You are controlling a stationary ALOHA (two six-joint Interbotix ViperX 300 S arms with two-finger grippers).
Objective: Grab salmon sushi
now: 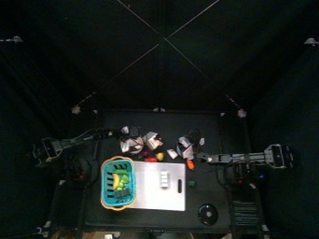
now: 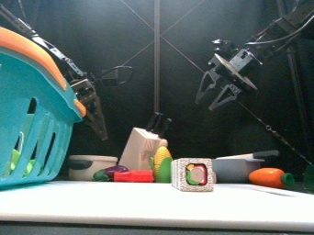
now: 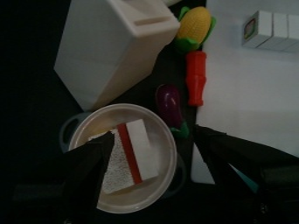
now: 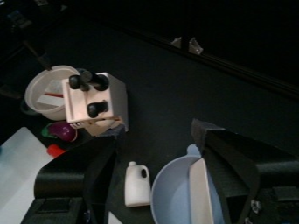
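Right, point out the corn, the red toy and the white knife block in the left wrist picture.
corn (image 3: 195, 27), left wrist view, middle of the yellow cob.
red toy (image 3: 197, 77), left wrist view, middle of the red body.
knife block (image 3: 107, 51), left wrist view, its broad white face.

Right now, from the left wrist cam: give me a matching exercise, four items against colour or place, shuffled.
Things:
1. corn
2. eggplant toy
3. knife block
4. red-striped slice

Colour or place:
a. lying in the white bowl
b. purple
c. yellow with green leaves
d. white, with slots in its top

Pairs: 1-c, 2-b, 3-d, 4-a
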